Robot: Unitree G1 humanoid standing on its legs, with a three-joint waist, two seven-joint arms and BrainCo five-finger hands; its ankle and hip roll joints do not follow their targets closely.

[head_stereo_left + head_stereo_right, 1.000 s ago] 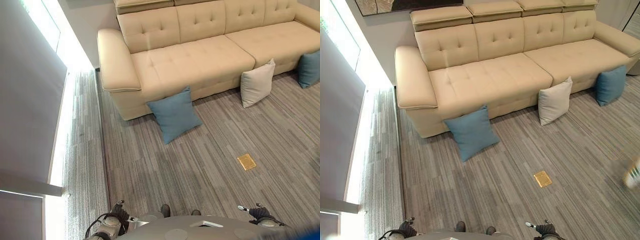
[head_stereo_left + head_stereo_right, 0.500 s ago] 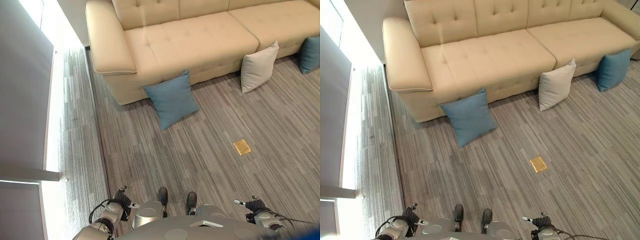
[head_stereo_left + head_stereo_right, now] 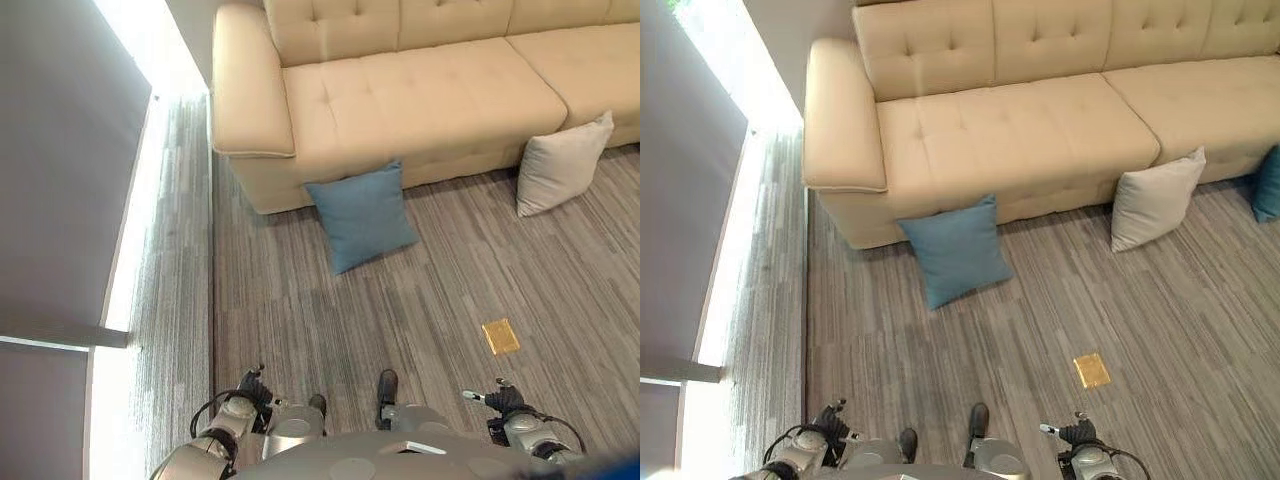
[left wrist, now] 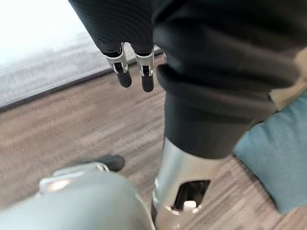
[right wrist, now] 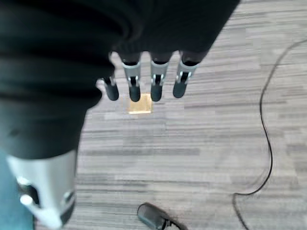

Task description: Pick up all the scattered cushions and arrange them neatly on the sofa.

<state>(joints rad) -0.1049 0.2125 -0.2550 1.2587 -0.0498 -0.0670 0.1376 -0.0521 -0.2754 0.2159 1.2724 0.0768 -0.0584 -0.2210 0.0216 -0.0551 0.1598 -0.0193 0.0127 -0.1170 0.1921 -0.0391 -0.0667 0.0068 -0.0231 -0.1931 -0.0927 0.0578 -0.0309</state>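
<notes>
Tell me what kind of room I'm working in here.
Most likely a living room or lounge. A long cream sofa stands against the wall, a blue cushion and a pale cushion lean against its front on the striped grey carpet, and a small brass floor plate is set in the floor.

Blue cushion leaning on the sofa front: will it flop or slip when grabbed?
The blue cushion looks plump and soft, so it probably dents and sags from a one-corner grasp. Its fabric looks matte, so slipping seems unlikely. Propped against the sofa, it may topple if nudged.
</notes>
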